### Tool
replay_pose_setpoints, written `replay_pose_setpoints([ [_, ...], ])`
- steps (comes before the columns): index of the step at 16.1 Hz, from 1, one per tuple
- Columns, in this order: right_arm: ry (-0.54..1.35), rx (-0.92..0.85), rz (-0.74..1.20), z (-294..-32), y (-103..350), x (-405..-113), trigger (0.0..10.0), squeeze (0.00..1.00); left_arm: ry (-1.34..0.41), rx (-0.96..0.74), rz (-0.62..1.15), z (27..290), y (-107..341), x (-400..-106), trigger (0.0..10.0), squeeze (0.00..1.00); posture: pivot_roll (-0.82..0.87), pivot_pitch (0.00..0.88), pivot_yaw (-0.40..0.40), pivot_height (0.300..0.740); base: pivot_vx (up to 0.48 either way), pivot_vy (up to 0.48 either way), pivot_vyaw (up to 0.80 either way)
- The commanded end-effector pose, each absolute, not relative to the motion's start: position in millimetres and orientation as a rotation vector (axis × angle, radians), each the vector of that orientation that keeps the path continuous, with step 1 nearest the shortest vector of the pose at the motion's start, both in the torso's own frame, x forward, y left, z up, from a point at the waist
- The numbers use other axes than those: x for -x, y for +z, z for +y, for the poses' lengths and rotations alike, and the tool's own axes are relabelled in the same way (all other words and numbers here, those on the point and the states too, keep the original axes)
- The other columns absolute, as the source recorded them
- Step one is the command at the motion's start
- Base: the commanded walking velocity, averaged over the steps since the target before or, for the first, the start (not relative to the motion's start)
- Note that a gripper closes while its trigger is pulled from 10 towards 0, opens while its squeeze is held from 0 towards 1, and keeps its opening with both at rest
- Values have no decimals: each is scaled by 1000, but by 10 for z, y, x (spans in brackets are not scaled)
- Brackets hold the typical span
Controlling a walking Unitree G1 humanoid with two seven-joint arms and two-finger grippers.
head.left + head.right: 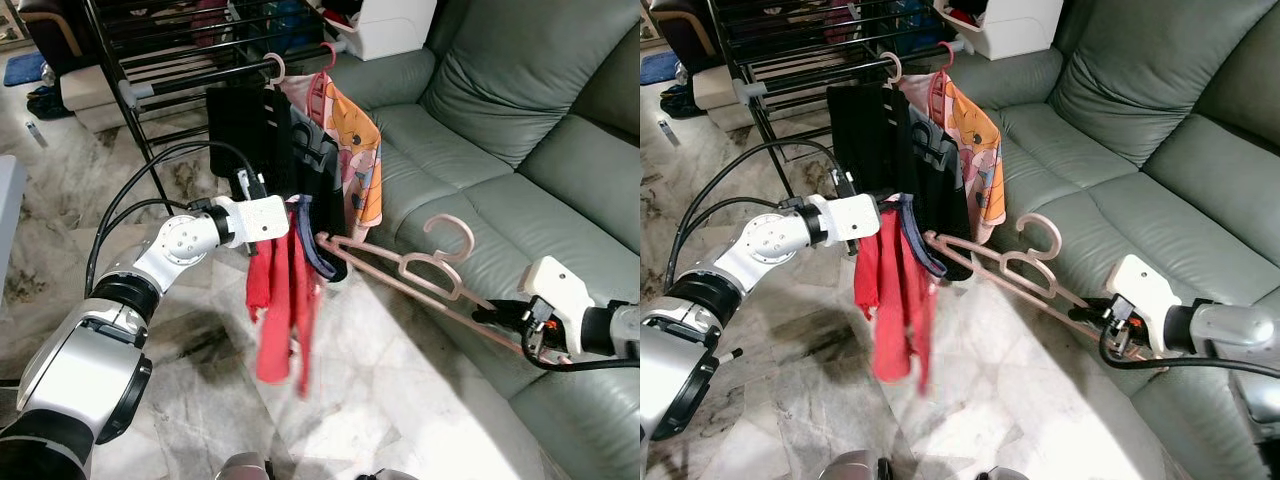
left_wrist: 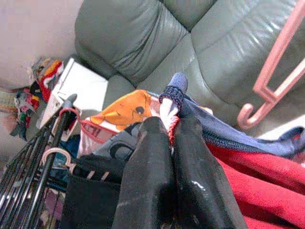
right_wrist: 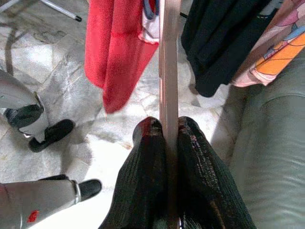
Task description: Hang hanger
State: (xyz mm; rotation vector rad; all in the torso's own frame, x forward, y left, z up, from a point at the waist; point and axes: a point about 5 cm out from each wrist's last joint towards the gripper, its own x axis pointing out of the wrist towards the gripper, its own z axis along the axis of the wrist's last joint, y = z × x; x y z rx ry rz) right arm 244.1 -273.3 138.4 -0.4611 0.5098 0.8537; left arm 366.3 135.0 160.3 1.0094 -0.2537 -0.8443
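Pink plastic marks the hanger (image 1: pixel 400 270) we carry in mid-air between our two arms, above the marble floor (image 1: pixel 400 400) and just in front of the grey-green leather sofa (image 1: pixel 520 150). Our right pincer (image 3: pixel 170 131) is clamped on the hanger's lower end near the sofa's front edge, its two black fingers (image 3: pixel 147 181) pressed against either side of the pink bar. The hanger runs tilted from there toward our left arm, its hook (image 1: pixel 450 230) standing upward and free of any rail. Our left pincer (image 2: pixel 170 138) is closed on the edge of a red garment (image 1: pixel 280 310) with a dark blue trimmed neckline (image 2: pixel 224 138); the cloth hangs down limp from that grip, close to the hanger's far tip. Behind it stands a black drying rack (image 1: pixel 170 60), whose rail carries a black garment (image 1: pixel 250 130) and an orange and pink printed one (image 1: pixel 355 160) on their own pink hangers. A white box (image 1: pixel 395 25) sits beyond the sofa arm
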Motion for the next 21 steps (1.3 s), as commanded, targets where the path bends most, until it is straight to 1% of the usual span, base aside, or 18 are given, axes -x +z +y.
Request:
replay_pose_setpoints([
  [1,854,469,491,-2719,1407,-2474,10000,0,-849,-991,-310,1306,1692,-3658,10000,0,-53,0,16,740,0,0,0],
  [4,863,456,493,-2694,1374,-2470,10000,0,-866,-981,-343,1242,1719,-3642,10000,0,-52,0,14,740,0,0,0],
  [8,883,433,494,-2671,1358,-2456,10000,0,-878,-979,-345,1218,1719,-3638,10000,0,-54,0,17,740,0,0,0],
  [10,910,411,503,-2658,1366,-2424,10000,0,-886,-977,-310,1219,1676,-3640,10000,0,-55,0,18,740,0,0,0],
  [14,944,376,499,-2622,1409,-2396,10000,0,-844,-1012,-263,1287,1606,-3663,10000,0,-56,0,18,740,0,0,0],
  [18,918,387,500,-2627,1347,-2423,10000,0,-866,-973,-328,1216,1719,-3654,10000,0,-55,0,16,740,0,0,0],
  [21,933,358,502,-2563,1304,-2421,10000,0,-874,-912,-399,1155,1793,-3620,10000,0,-54,0,15,740,0,0,0],
])
